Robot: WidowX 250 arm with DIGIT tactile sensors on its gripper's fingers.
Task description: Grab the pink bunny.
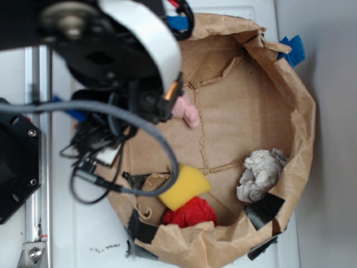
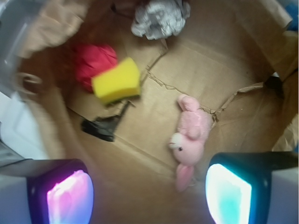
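The pink bunny (image 2: 190,137) lies flat on the brown paper floor of the bag, ears pointing toward the camera, white muzzle and dark eye facing left. In the exterior view only its rear half (image 1: 187,110) shows past the arm. My gripper (image 2: 149,196) hangs above the paper with its jaws wide apart and nothing between them. The bunny's ears lie just inside the right pad (image 2: 229,193); its body is ahead of the fingertips, apart from both. The left pad (image 2: 70,198) glows pink over bare paper.
The brown paper bag (image 1: 304,128) forms a raised rim all round. A yellow sponge (image 1: 185,186) and a red cloth ball (image 1: 191,213) sit together at one side, a grey-white paper wad (image 1: 260,173) beyond. Black tape (image 2: 103,126) lies on the paper.
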